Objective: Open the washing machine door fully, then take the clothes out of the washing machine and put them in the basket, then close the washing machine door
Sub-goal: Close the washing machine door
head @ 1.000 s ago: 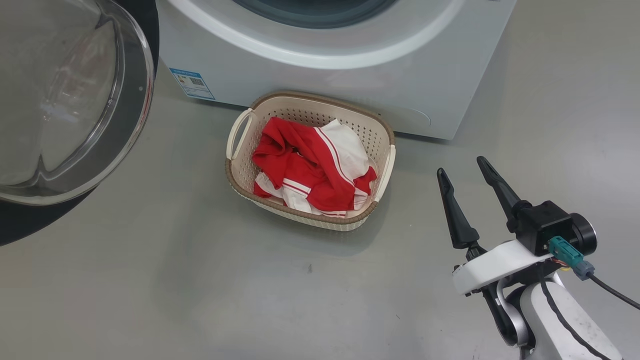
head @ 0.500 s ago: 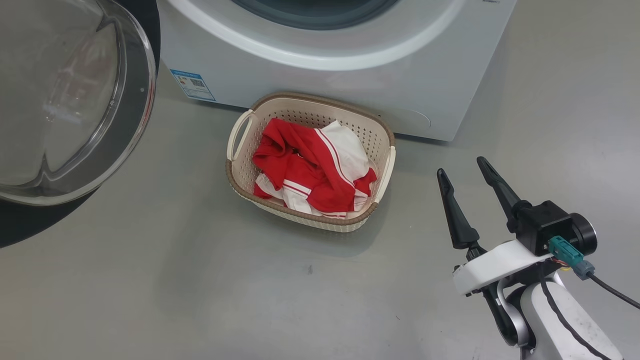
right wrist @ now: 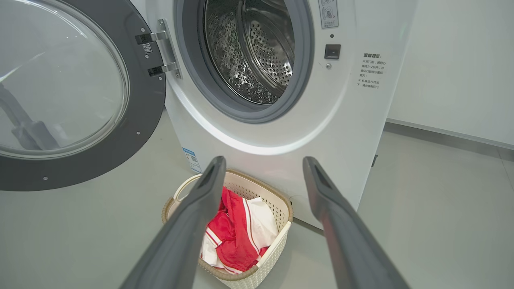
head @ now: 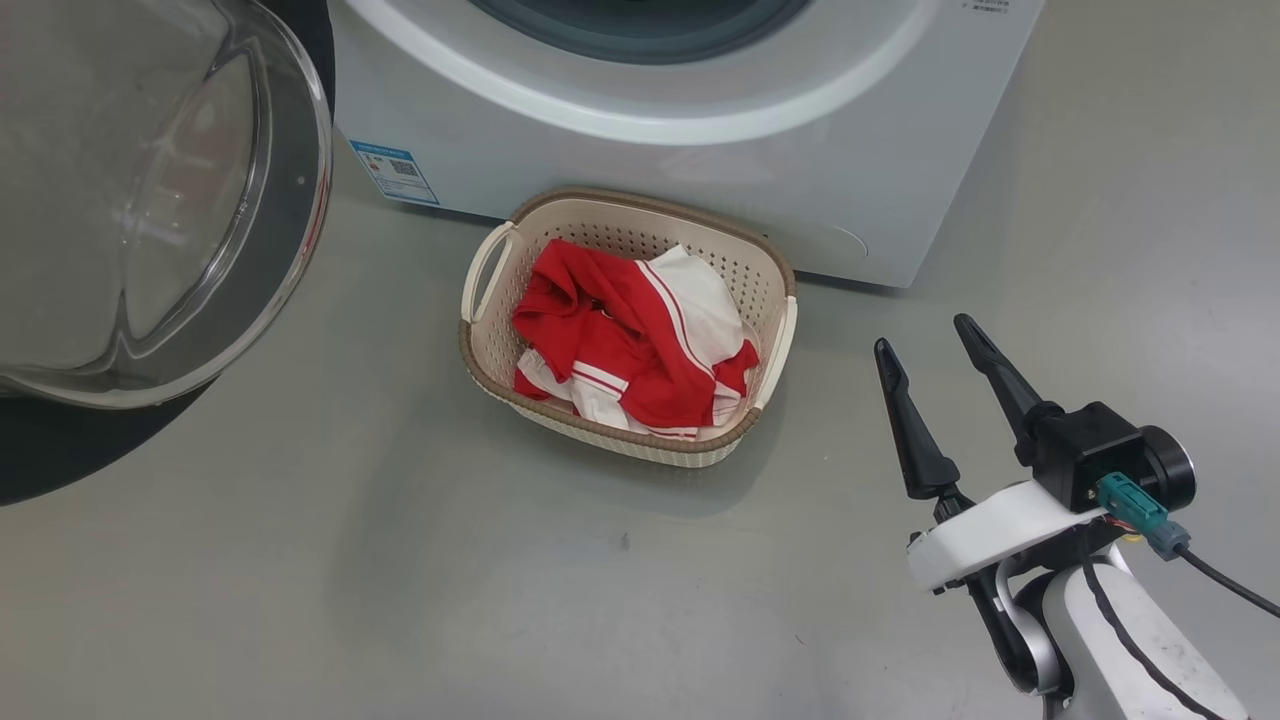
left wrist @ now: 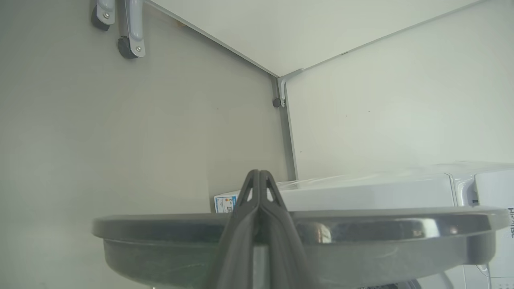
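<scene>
The washing machine door [head: 290, 200] stands swung open at the left, its clear glass bowl facing me. Across the top sits the white washing machine [head: 700, 170], and its steel drum [right wrist: 257, 52] looks empty. The cream basket [head: 640, 194] rests on the floor against the machine's front. The red and white clothes [head: 620, 340] lie inside it. My right gripper [head: 921, 333] hovers open to the basket's right, holding nothing. My left gripper [left wrist: 259, 173] is shut and empty, its fingers lying across the door's [left wrist: 361, 228] rim, seen edge-on.
A blue label [head: 395, 172] is stuck low on the machine's front. Grey floor [head: 400, 560] spreads in front of the basket. White wall panels meet in a corner behind the machine, with two small caster wheels [left wrist: 128, 44] beside them. The door's hinge [right wrist: 158, 52] is on the opening's left.
The whole head view has shifted slightly right. The door's rim has moved a little further right, towards the machine. The right gripper, basket and clothes have not changed.
</scene>
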